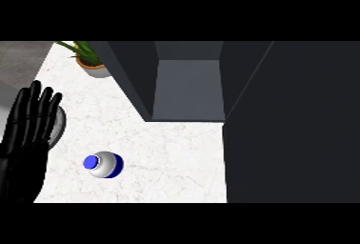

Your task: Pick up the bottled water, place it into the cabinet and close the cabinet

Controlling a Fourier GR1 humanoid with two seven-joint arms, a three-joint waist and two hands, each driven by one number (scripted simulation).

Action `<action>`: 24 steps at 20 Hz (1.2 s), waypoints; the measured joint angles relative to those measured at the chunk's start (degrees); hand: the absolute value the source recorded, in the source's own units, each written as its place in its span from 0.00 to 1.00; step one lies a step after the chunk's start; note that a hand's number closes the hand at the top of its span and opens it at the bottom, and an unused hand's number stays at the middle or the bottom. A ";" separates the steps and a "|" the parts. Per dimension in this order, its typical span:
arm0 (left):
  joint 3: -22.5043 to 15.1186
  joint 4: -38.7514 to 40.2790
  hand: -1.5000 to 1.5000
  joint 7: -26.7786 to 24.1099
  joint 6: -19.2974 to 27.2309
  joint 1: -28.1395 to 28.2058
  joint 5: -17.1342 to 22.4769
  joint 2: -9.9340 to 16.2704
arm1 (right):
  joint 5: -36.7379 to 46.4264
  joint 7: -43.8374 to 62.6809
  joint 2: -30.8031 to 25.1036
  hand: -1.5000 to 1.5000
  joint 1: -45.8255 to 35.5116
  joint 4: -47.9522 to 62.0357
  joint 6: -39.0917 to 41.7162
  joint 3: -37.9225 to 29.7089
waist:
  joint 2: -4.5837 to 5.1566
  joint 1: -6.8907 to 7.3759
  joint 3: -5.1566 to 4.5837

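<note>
Our left hand rests at the counter's left edge, fingers straight; bottled water stands before the open cabinet, potted plant beyond.

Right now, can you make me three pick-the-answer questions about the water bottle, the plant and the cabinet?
1. Where does the bottled water stand?
A. inside the cabinet
B. on the white counter, in front of the cabinet
C. in the robot's hand

2. What colour is the bottle's cap?
A. red
B. green
C. blue

3. What state is the cabinet in?
A. open
B. shut
C. lying on its side

Answers:
1. B: the bottle stands alone on the marble counter, nearer than the cabinet's opening.
2. C: seen from above, its cap is blue.
3. A: you can see into its grey inside, with the door swung out at the right.

The potted plant sits at the counter's far left corner, and the left hand rests open at the left edge.
</note>
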 measured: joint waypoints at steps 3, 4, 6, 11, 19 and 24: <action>1.21 0.28 0.00 -0.97 -5.36 -0.02 5.55 2.55 | -0.54 -0.48 0.26 0.00 1.08 -0.49 0.57 0.34 | -1.13 -0.37 -0.17; 1.26 0.52 0.00 -1.61 -7.72 -0.37 7.69 3.57 | -0.86 -0.66 0.25 0.00 1.61 -1.21 0.85 0.41 | -1.38 -0.58 -0.21; 1.16 0.59 0.00 -3.03 -13.61 -0.39 12.96 6.00 | -1.80 -0.78 0.55 0.00 2.18 -2.66 1.15 0.63 | -1.78 -0.85 -0.30; 0.17 1.82 0.00 2.40 -23.11 4.49 24.26 11.12 | -5.99 6.93 1.09 0.00 8.66 -6.21 3.09 4.56 | -2.19 -0.99 -0.34; 6.98 -1.61 0.00 6.31 -31.74 12.81 37.70 17.80 | -8.55 12.79 0.99 0.00 21.18 -18.01 4.55 8.55 | -2.36 -0.71 -0.30; 10.36 -2.80 0.00 6.81 -34.72 16.66 38.34 17.91 | -8.29 11.03 0.96 0.00 25.80 -18.82 6.05 9.40 | -2.34 -0.71 -0.29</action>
